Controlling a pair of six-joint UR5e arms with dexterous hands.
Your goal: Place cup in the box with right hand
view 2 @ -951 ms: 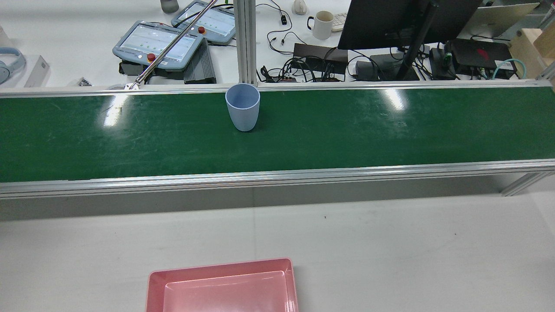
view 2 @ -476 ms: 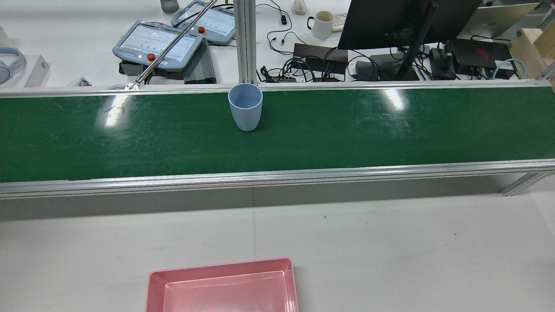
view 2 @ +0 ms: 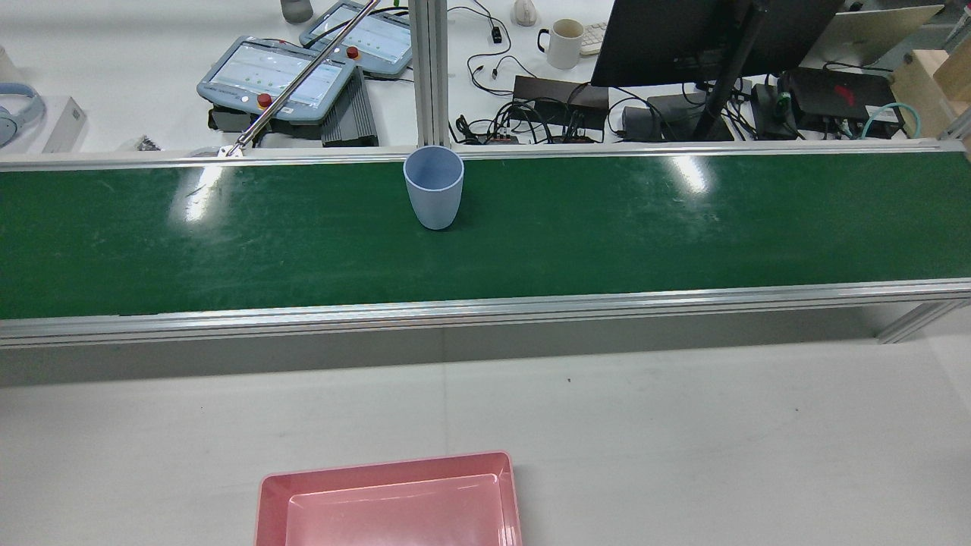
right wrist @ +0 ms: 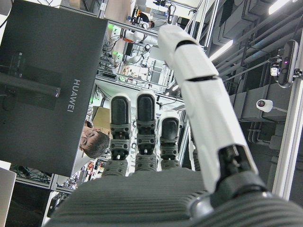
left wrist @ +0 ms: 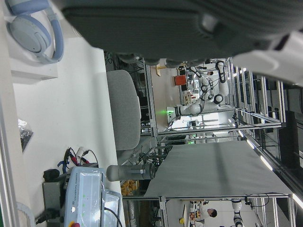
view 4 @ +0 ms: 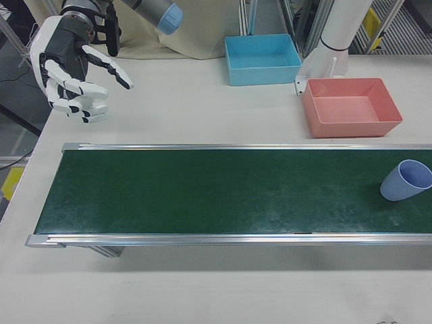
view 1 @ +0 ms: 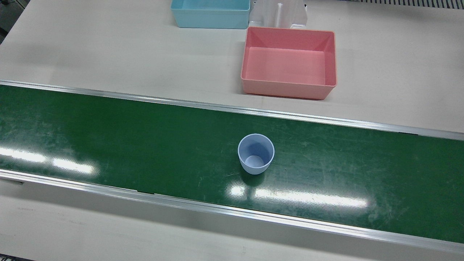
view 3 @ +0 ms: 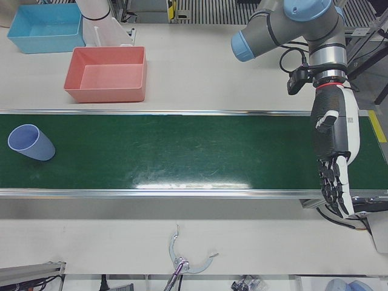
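Observation:
A pale blue cup (view 1: 255, 153) stands upright on the green conveyor belt (view 1: 108, 145), also in the rear view (view 2: 433, 187), the left-front view (view 3: 30, 142) and the right-front view (view 4: 406, 180). The pink box (view 1: 289, 61) sits empty on the white table beyond the belt, also in the rear view (view 2: 388, 500). My right hand (view 4: 74, 67) is open and empty, raised far from the cup past the belt's end. My left hand (view 3: 333, 154) hangs open and empty over the opposite end of the belt.
A light blue box (view 1: 211, 12) sits by the pink one near an arm pedestal (view 1: 279, 12). Behind the belt in the rear view are teach pendants (view 2: 277, 76), a monitor (view 2: 683, 38) and a mug (view 2: 565, 43). A metal tool (view 3: 182, 260) lies on the near table.
The cup has drifted a little to the right along the belt in the rear view. Nothing else has moved.

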